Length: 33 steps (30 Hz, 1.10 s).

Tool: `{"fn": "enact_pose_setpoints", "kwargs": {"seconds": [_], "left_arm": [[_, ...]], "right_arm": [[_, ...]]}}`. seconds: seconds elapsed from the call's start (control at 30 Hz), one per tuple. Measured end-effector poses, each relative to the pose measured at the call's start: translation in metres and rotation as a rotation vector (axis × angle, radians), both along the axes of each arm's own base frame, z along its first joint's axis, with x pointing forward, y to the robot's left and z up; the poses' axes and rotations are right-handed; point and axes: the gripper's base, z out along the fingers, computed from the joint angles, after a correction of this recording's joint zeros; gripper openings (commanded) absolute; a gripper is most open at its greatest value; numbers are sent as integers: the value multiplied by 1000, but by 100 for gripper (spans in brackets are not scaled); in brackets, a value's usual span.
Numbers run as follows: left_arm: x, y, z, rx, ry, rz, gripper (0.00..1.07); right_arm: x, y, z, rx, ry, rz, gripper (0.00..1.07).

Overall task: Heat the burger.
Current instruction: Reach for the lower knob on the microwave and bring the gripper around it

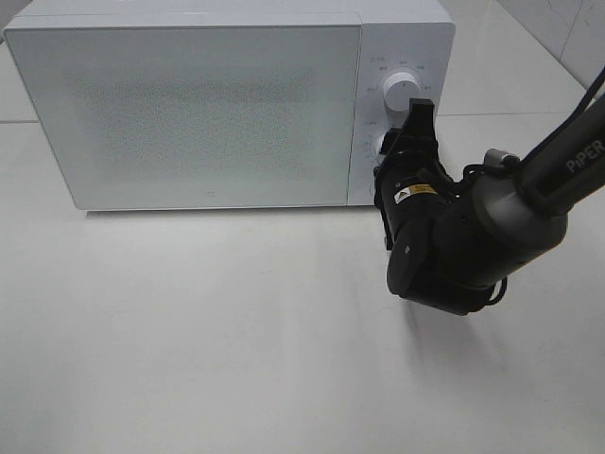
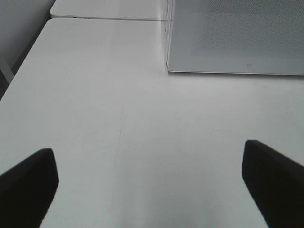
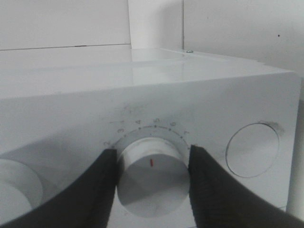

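Observation:
The burger is out of view. The white microwave (image 1: 189,113) stands at the back of the table with its door closed. My right gripper (image 1: 398,142) is at the control panel, shut on the lower knob (image 3: 152,180), with one black finger on each side of it; the knob's red mark faces the camera. The upper knob (image 1: 402,90) is free. In the left wrist view my left gripper (image 2: 149,178) hangs open over bare white table, off the microwave's left front corner (image 2: 167,66), with nothing between its fingers. The left arm does not show in the exterior high view.
The white table (image 1: 236,331) stretches in front of the microwave. A round flat button (image 3: 251,149) sits beside the gripped knob on the panel. A second table edge (image 2: 95,12) lies behind the microwave's left side. The right arm (image 1: 529,189) reaches in from the right.

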Motion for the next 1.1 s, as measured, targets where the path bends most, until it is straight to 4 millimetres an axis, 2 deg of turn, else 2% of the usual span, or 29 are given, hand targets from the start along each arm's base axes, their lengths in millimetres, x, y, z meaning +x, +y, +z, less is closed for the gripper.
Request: {"fn": "enact_pose_setpoints", "kwargs": {"seconds": [0.6,0.93,1.03,1.1], "left_arm": [[0,0,0,0,0,0,98],[0,0,0,0,0,0,98],[0,0,0,0,0,0,98],[0,0,0,0,0,0,98]], "right_arm": [[0,0,0,46,-6,-9,3],[0,0,0,46,-5,-10,13],[0,0,0,46,-5,-10,18],[0,0,0,47,-5,-12,26]]}}
